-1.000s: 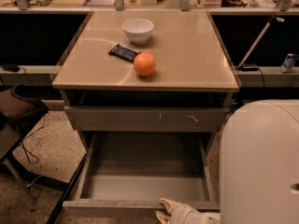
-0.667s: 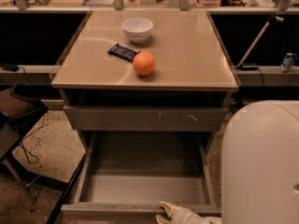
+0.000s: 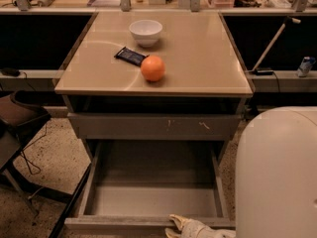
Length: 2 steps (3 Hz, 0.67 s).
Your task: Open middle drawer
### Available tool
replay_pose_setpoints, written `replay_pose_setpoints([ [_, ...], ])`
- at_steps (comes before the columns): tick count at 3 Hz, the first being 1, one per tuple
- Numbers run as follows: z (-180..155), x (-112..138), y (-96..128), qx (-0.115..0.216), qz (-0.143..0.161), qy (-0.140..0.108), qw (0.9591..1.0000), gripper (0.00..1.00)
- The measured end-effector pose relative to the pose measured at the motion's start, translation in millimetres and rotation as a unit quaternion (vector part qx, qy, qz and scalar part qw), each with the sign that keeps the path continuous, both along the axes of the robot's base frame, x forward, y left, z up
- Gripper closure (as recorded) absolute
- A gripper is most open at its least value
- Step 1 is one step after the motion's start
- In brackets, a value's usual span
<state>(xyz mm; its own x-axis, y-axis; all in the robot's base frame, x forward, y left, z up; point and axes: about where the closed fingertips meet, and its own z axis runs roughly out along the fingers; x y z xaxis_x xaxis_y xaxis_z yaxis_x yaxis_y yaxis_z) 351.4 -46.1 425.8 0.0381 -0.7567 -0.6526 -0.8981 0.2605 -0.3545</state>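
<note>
The middle drawer [image 3: 151,200] stands pulled far out toward me, showing a bare grey tray inside. Its plain front rim [image 3: 119,223] runs along the bottom of the view. My gripper [image 3: 190,228], wrapped in pale cloth, sits at that front rim, right of centre, at the very bottom edge of the view. My white arm housing [image 3: 277,175] fills the lower right corner and hides the drawer's right front corner. Above the open drawer is the taller grey front with white scratch marks [image 3: 153,126], which is closed.
On the tan cabinet top [image 3: 208,58] lie an orange [image 3: 152,68], a dark snack packet [image 3: 131,56] and a white bowl [image 3: 145,31]. A dark chair [image 3: 17,118] and cables stand at the left. A stick leans at the right [image 3: 270,46].
The drawer front and my gripper have moved a little further toward the bottom of the view; the drawer is slightly more open. The things on top have not moved.
</note>
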Motion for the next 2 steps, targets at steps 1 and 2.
replay_pose_setpoints([
  [1,0.0,0.0,0.0,0.000,0.000,0.000,1.0000,0.58],
  [2,0.0,0.0,0.0,0.000,0.000,0.000,1.0000,0.35],
])
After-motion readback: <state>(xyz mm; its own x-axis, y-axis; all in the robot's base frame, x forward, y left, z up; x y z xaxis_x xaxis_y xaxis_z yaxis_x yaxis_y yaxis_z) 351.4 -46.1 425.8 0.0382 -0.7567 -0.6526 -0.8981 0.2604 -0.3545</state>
